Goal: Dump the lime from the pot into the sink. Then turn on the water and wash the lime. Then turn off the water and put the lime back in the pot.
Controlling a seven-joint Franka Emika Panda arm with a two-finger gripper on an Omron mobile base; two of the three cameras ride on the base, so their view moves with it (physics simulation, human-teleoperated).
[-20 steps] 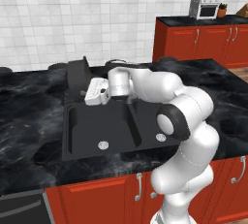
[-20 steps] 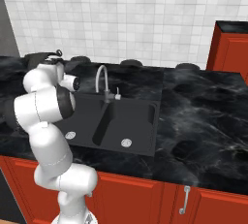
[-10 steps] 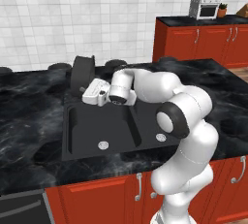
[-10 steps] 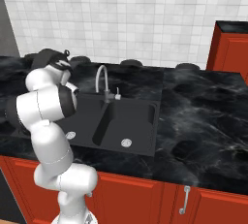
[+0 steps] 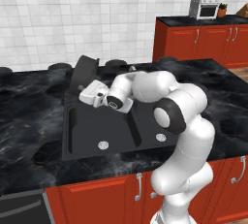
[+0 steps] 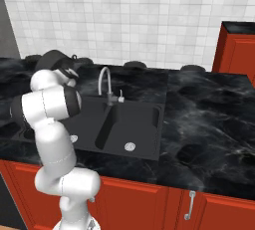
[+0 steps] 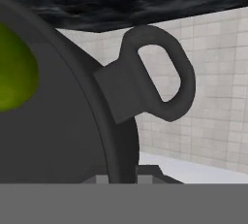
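The dark grey pot point(image 5: 83, 72) is lifted and tipped steeply on edge over the back left corner of the black sink point(image 5: 104, 126). My gripper point(image 5: 81, 91) is shut on its rim, beside a side handle point(image 7: 160, 80). In the hand view the rim point(image 7: 116, 140) runs down between my fingertips, and the yellow-green lime point(image 7: 12, 72) lies inside the pot at the left edge. From the right base view the pot point(image 6: 50, 59) shows behind my arm, left of the grey gooseneck faucet point(image 6: 104, 77).
The sink has two basins, each with a silver drain point(image 5: 102, 145) point(image 5: 160, 136). Black marble counter point(image 5: 29, 116) surrounds it, with round dark stool seats behind its far edge. Red cabinets point(image 5: 193, 43) and a small toaster oven point(image 5: 205, 6) stand at the far right.
My hand has rolled slightly, tipping the pot a little further. The grip on the rim stays the same.
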